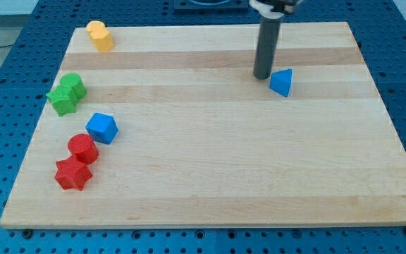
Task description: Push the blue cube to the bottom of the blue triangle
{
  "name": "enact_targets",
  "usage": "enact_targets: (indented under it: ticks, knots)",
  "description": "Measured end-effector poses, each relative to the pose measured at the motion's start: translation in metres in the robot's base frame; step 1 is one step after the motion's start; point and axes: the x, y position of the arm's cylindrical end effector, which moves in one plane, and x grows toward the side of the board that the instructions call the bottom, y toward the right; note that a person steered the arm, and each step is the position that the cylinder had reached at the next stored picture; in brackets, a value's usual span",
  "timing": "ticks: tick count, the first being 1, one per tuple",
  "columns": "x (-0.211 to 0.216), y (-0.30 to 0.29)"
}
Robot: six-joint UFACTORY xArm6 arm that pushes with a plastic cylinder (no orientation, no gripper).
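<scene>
The blue cube (102, 128) lies on the wooden board at the view's left, just above the red blocks. The blue triangle (282, 82) lies in the upper right part of the board. My tip (261, 75) rests on the board just left of the blue triangle, very close to it or touching it. The tip is far to the right of the blue cube.
A yellow block (99, 36) sits at the board's top left. Two green blocks (67, 94) lie together at the left edge. A red cylinder (83, 147) and a red star (72, 173) lie below the blue cube. The board (217, 169) rests on a blue perforated table.
</scene>
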Motion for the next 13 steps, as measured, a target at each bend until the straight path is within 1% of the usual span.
enact_targets:
  ticks: [1, 2, 3, 4, 5, 7, 8, 10, 13]
  knots:
    - [0.021, 0.007]
    - [0.036, 0.038]
    - [0.036, 0.066]
    - [0.036, 0.071]
    - [0.040, 0.013]
    - [0.040, -0.152]
    - [0.053, -0.194]
    - [0.074, -0.258]
    - [0.113, -0.308]
